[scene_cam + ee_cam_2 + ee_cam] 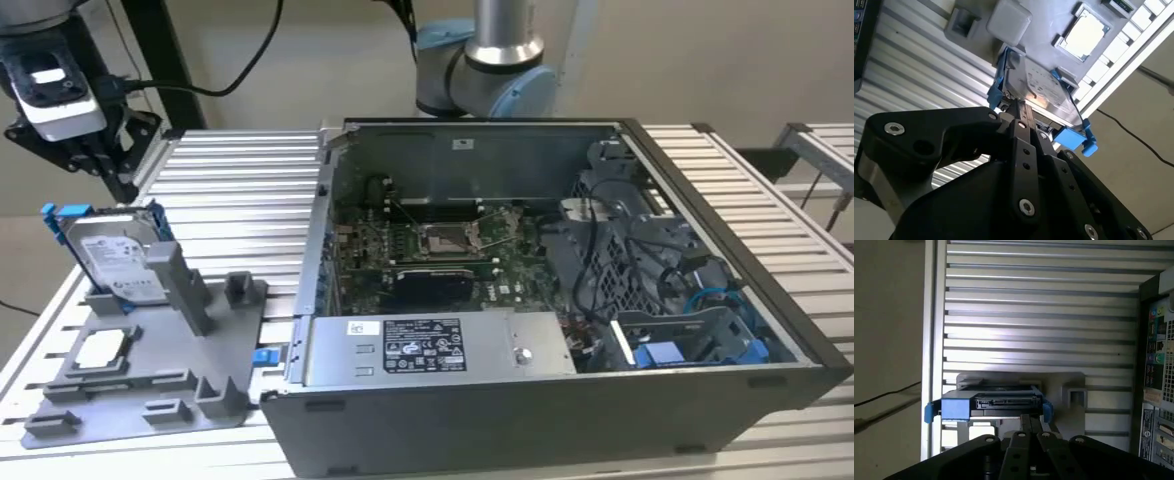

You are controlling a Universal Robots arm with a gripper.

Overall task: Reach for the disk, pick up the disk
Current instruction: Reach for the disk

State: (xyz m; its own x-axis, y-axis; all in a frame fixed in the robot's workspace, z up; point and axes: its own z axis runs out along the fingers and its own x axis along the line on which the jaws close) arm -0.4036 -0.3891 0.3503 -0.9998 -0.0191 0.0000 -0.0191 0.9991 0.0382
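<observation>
Open computer case (534, 425) beside grey holder tray (160, 365)

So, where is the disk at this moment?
On the exterior view's left, the disk stands upright in the grey holder tray, beside the open computer case.

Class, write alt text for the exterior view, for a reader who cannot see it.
The arm's gripper hangs just above the disk, which stands on edge in a grey holder tray at the exterior view's left. An open computer case sits on the slatted metal table at the exterior view's right, circuit board exposed.
</observation>
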